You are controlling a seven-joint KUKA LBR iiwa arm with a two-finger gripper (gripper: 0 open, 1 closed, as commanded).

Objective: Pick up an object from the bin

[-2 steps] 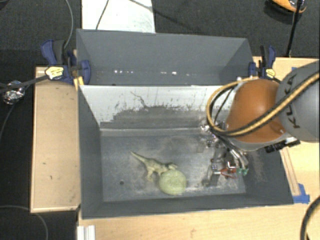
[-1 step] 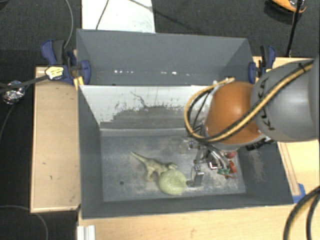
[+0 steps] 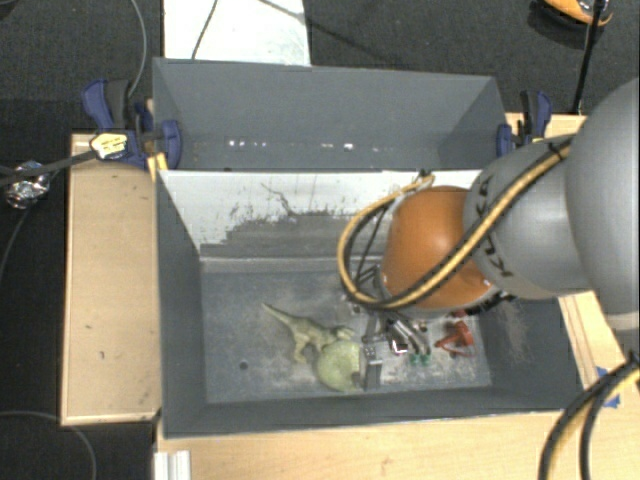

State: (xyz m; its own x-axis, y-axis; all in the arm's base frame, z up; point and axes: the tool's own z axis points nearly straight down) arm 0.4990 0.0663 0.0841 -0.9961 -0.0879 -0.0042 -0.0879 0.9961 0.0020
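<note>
At the near wall of the bin (image 3: pixel 180 298), just short of where the floor meets it, lies a pale green ball (image 3: pixel 338 366). That is the thing I would go for. The end effector (image 3: pixel 385 353) sits low on the floor, just beside the ball's right side. Whether it is wide or narrow I cannot tell, as the wrist hides too much of it.

I judge the ball to be light and a little soft, with a smooth skin. It will likely roll if nudged from one side, so I would take it across its widest part from straight above.

Touching the ball on its far left is a tan dinosaur (image 3: pixel 303 330), its tail pointing left. It looks stiff and light, and the tail and neck are thin (poor places to pinch). The body is the only fair hold. To the right of the end effector lie a small green bit (image 3: pixel 420 360) and a red piece (image 3: pixel 456 340), both too small for me to name.

The near wall leaves little room on that side of the ball. The floor to the left and farther back is open, and that is where I would move. Beyond it the far wall slopes up, scuffed and bare. The orange cover (image 3: pixel 430 248) and the cables (image 3: pixel 350 253) hang over the right half of the floor.
</note>
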